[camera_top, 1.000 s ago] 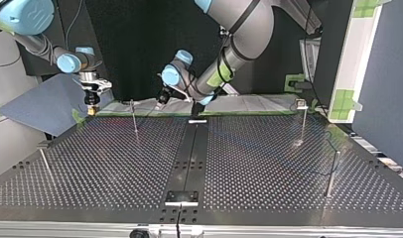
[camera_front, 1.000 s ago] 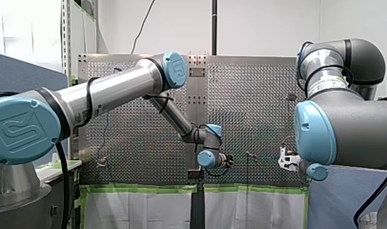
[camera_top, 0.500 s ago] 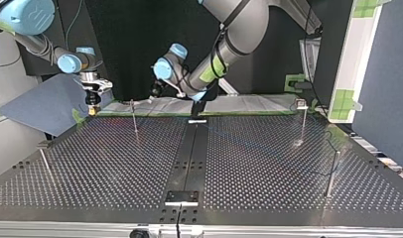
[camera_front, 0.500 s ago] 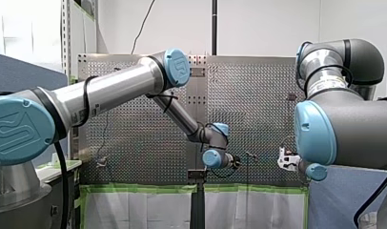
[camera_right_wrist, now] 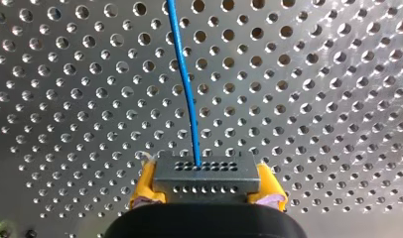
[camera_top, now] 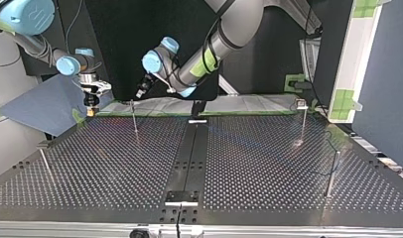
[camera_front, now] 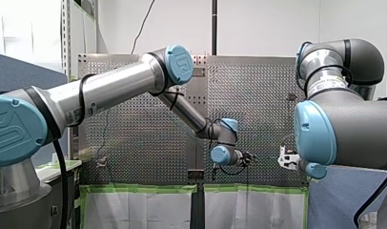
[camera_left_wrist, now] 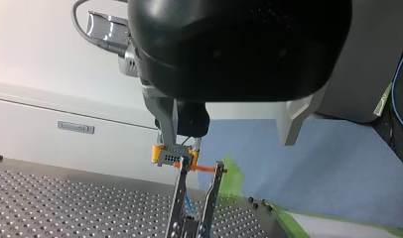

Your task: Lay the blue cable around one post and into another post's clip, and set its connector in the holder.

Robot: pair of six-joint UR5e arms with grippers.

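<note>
One connector (camera_right_wrist: 204, 171) in right hand (camera_right_wrist: 207, 187), perforated table (camera_top: 264, 163), green tape (camera_front: 144, 188), white wall (camera_front: 268, 24)

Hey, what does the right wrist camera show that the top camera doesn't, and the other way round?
Only the right wrist view: the blue cable entering a hole in the grey connector, which my right gripper clamps between yellow pads. Only the top view: my left arm reaching past the middle, my left gripper apparently close to one post, and three more upright posts. Both: the perforated table and my right gripper, seen small at the top view's left.
</note>
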